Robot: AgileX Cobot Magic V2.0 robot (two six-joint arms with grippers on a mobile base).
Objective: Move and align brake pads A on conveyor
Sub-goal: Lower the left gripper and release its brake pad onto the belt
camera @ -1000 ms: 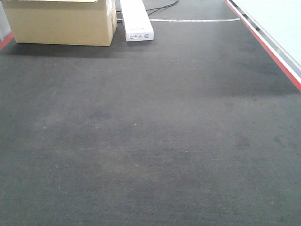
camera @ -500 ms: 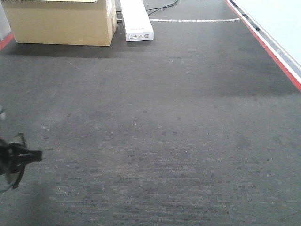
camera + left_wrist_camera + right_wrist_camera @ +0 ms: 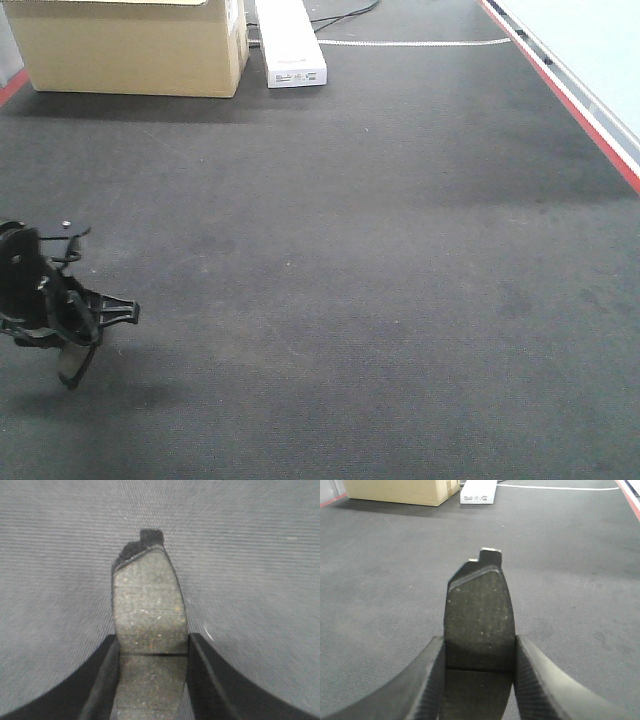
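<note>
The conveyor [image 3: 380, 280] is a wide charcoal belt that fills the front view. Low at its left side hangs my left gripper [image 3: 85, 335], shut on a brake pad [image 3: 75, 365] that points down just above the belt. The left wrist view shows that gripper [image 3: 152, 641] gripping the grey, speckled pad [image 3: 148, 605] across its middle groove, end tab pointing away. My right gripper [image 3: 479, 642] does not show in the front view. In its own wrist view it is shut on a second dark brake pad [image 3: 480, 605], held above the belt.
A cardboard box [image 3: 130, 45] and a long white box [image 3: 290, 45] stand at the belt's far left end. A red edge strip [image 3: 575, 100] runs along the right side. A thin white line [image 3: 410, 42] crosses the far end.
The left arm came into the front view from the left edge and has moved further right over the belt, carrying its pad. Before that the belt showed no arm.
</note>
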